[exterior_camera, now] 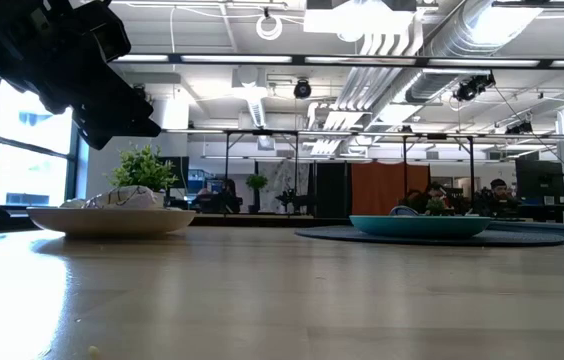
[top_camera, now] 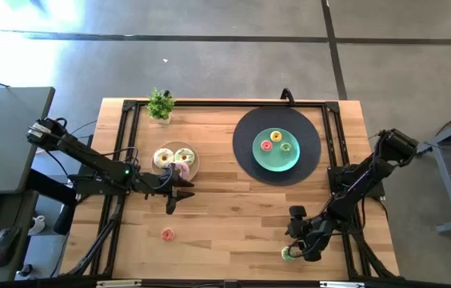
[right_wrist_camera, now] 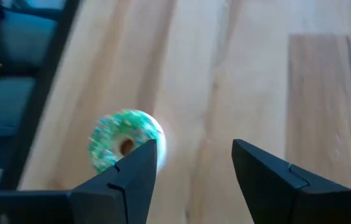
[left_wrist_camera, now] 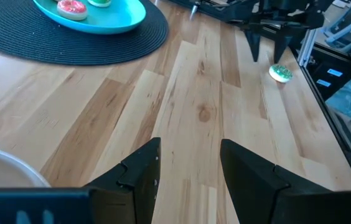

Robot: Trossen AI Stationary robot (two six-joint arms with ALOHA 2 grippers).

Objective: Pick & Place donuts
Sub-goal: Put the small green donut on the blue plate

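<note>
left gripper (top_camera: 173, 194) sits just below the beige plate (top_camera: 192, 163) at table left-centre, fingers spread w/ bare wood between them, holding nothing. left wrist view shows the same: two dark fingers (left_wrist_camera: 139, 171) apart over the planks.

right gripper (top_camera: 300, 242) is low at the table's near right corner, fingers parted, nothing gripped. green donut (top_camera: 288, 254) lies on the wood just beside it, close to the table edge. in right wrist view the green sprinkled donut (right_wrist_camera: 121, 139) is next to one finger (right_wrist_camera: 133, 167), outside the gap, not between the two fingers. left wrist view also catches that donut (left_wrist_camera: 280, 73) on the wood under the other arm's gripper (left_wrist_camera: 267, 45).

beige plate holds a white iced donut (top_camera: 163, 158), a cream-green one (top_camera: 185, 156) & a pink one (top_camera: 181, 170) partly hidden by the left arm.

teal plate (top_camera: 262, 158) sits on a dark round mat (top_camera: 245, 128), carrying 3 small donuts: yellow (top_camera: 275, 136), red/pink (top_camera: 266, 146), green (top_camera: 285, 147).

one small pink donut (top_camera: 167, 234) lies alone on the wood, below the left gripper, well apart from both plates.

small potted plant (top_camera: 160, 105) at the far edge. low view: beige plate (exterior_camera: 112, 220) left, teal plate (exterior_camera: 420, 226) right.
</note>
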